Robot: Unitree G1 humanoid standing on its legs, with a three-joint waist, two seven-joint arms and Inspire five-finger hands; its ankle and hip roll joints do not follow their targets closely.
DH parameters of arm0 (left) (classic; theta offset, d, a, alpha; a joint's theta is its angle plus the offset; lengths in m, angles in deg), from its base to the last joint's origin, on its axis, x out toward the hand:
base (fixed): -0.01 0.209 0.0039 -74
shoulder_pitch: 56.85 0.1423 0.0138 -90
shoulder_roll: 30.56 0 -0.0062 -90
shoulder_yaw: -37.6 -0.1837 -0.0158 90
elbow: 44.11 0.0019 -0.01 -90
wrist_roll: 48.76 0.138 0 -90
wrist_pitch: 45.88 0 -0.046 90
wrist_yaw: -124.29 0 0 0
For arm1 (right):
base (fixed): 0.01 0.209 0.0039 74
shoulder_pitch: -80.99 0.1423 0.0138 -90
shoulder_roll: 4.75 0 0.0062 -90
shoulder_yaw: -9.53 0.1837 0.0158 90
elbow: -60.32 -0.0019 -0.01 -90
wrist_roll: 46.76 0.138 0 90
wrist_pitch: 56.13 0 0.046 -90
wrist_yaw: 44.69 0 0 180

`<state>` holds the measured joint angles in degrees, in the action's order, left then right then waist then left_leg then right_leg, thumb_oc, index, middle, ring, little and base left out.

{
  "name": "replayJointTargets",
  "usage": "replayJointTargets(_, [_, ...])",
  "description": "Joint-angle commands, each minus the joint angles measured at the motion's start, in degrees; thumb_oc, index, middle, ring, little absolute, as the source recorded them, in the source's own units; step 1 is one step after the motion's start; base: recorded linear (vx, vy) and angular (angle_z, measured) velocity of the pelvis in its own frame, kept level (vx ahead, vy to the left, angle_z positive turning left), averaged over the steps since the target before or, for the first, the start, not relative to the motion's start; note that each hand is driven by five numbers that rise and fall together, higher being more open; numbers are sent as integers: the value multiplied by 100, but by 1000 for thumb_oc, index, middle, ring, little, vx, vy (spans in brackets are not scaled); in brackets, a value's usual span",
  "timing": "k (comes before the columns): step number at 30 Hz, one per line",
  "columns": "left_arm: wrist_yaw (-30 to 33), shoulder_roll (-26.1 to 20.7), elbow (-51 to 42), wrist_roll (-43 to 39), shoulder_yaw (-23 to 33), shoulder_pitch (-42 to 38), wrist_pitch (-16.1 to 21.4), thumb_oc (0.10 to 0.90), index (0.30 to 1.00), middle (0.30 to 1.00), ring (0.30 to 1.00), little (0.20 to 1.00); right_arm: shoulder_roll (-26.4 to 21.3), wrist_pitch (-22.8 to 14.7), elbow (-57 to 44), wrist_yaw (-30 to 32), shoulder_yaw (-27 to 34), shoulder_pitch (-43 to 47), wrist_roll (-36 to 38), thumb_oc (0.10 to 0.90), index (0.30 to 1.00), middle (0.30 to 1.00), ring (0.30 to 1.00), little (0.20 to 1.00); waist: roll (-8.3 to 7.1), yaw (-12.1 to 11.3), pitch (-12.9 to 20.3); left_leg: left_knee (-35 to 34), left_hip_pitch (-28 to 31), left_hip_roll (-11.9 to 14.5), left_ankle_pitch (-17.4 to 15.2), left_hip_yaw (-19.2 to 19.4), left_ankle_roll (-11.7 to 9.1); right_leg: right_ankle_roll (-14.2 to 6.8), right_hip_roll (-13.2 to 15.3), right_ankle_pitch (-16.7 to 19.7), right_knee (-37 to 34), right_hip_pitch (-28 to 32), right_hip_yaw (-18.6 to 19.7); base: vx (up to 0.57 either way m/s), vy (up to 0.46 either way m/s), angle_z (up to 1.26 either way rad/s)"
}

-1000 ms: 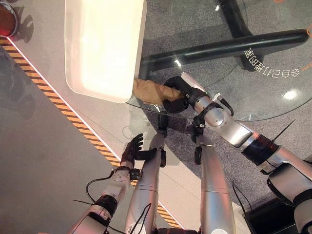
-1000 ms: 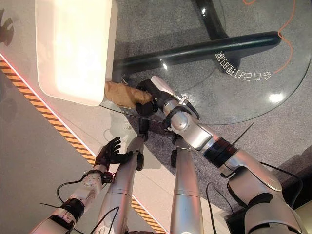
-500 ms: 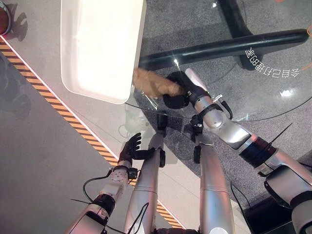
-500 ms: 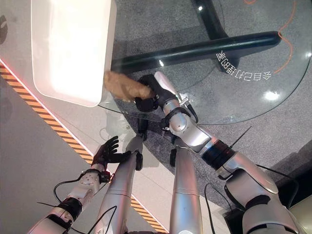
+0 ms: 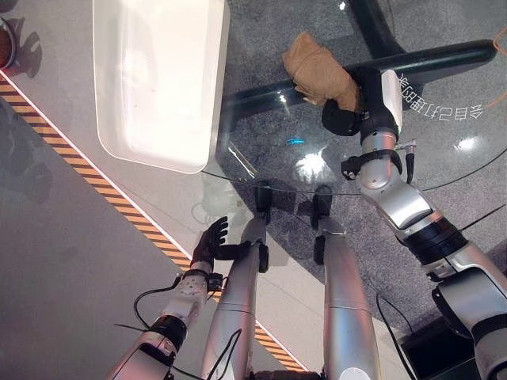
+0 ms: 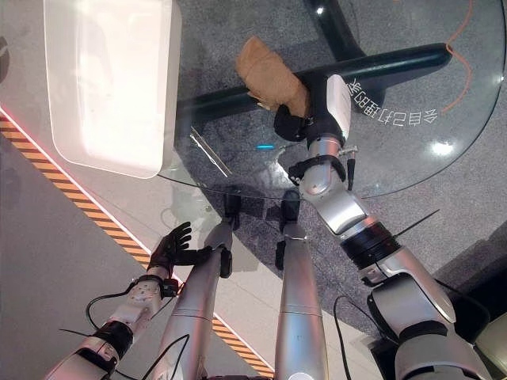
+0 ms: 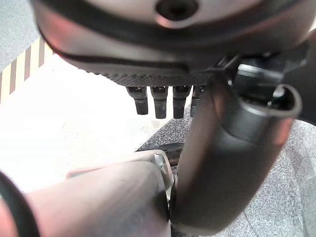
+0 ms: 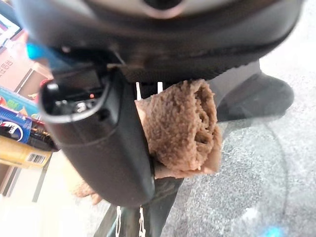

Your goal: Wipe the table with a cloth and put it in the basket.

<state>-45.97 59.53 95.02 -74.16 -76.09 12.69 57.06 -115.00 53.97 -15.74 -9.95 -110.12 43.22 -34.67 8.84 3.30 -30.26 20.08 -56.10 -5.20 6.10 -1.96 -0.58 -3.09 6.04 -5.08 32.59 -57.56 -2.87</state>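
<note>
A brown cloth [image 5: 315, 70] hangs bunched from my right hand [image 5: 348, 109], which is shut on it over the round glass table [image 5: 444, 170], to the right of the white basket [image 5: 154, 79]. In the right wrist view the fuzzy cloth [image 8: 182, 126] sits pinched between the thumb and the palm. The cloth [image 6: 269, 73] is apart from the basket [image 6: 107, 79], above the table's dark base bar. My left hand [image 5: 212, 244] hangs low beside the table's near edge, fingers relaxed and holding nothing; its fingers [image 7: 160, 101] show straight in the left wrist view.
The white basket overlaps the glass table's left rim. A yellow-and-black striped floor line [image 5: 95, 170] runs diagonally at the left. The table's dark base [image 5: 380, 67] shows through the glass. A round reddish object [image 5: 5, 46] sits at the far top left.
My right hand has swung away from the basket's edge to the right and farther out over the table, carrying the cloth with it. The left hand has stayed put.
</note>
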Motion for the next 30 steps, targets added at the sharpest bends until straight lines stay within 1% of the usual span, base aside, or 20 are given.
replayJointTargets(1, [115, 46, 318, 41, 106, 570, 64, 800, 900, 900, 900, 900, -802, 123, 206, 776, 731, -107, 115, 100, 300, 300, 300, 200, 160, 38, 46, -60, 239, -102, -384, 101, 10, -303, -322, 538, -633, -98, 569, 0, 0, 0])
replayJointTargets(5, [137, 46, 273, 0, 82, 634, 95, 800, 900, 900, 900, 900, -941, -83, 408, 1240, 1045, -261, 466, 100, 300, 300, 300, 200, 187, 61, 46, -90, 263, -86, -388, 127, 8, -298, -310, 531, -663, -78, 557, -7, 13, -4])
replayJointTargets(7, [138, 33, 244, -23, 82, 656, 100, 800, 900, 900, 900, 900, -982, -290, 467, 1556, 1273, -382, 676, 100, 300, 300, 300, 200, 194, 81, 46, -105, 276, -87, -395, 139, 7, -301, -310, 531, -700, -60, 552, -8, 6, -3])
replayJointTargets(14, [171, 71, 157, -80, 58, 702, 77, 800, 900, 900, 900, 900, -936, -897, 621, 2464, 1933, -693, 1113, 100, 300, 300, 300, 200, 234, 135, 46, -129, 303, -75, -398, 198, 9, -302, -300, 544, -761, -25, 550, 1, 13, -8])
replayJointTargets(17, [167, 85, 121, -109, 41, 700, 71, 800, 900, 900, 900, 900, -887, -1079, 633, 2734, 2078, -753, 1195, 100, 300, 300, 300, 200, 272, 150, 46, -137, 309, -83, -396, 212, 11, -307, -297, 550, -789, -21, 562, 2, 18, -5])
replayJointTargets(19, [154, 97, 108, -134, 24, 693, 76, 800, 900, 900, 900, 900, -854, -1166, 659, 2760, 2125, -755, 1196, 100, 300, 300, 300, 200, 301, 152, 46, -158, 314, -88, -381, 209, 9, -303, -301, 551, -813, -12, 569, -2, 20, -5])
replayJointTargets(24, [138, 155, 99, -126, 23, 693, 68, 800, 900, 900, 900, 900, -801, -1163, 635, 2744, 2114, -700, 1082, 100, 300, 300, 300, 200, 352, 152, 46, -173, 324, -81, -364, 224, -2, -291, -288, 540, -838, 6, 575, 0, 0, 0])
replayJointTargets(26, [157, 178, 65, -129, 3, 700, 46, 800, 900, 900, 900, 900, -774, -1130, 558, 2619, 2045, -647, 991, 100, 300, 300, 300, 200, 377, 147, 46, -177, 326, -79, -357, 230, -1, -285, -273, 537, -852, 15, 574, 0, 0, 0])
replayJointTargets(29, [168, 196, 33, -146, 10, 695, 10, 800, 900, 900, 900, 900, -777, -1077, 441, 2171, 1939, -577, 725, 100, 300, 300, 300, 200, 393, 150, 46, -180, 331, -79, -349, 237, -4, -277, -265, 537, -865, 19, 569, 0, 0, 0])
replayJointTargets(30, [166, 198, 31, -143, 14, 696, 8, 800, 900, 900, 900, 900, -780, -1066, 431, 2145, 1928, -570, 708, 100, 300, 300, 300, 200, 393, 150, 46, -181, 332, -80, -348, 237, -5, -276, -264, 536, -866, 20, 568, 2, 33, 0])
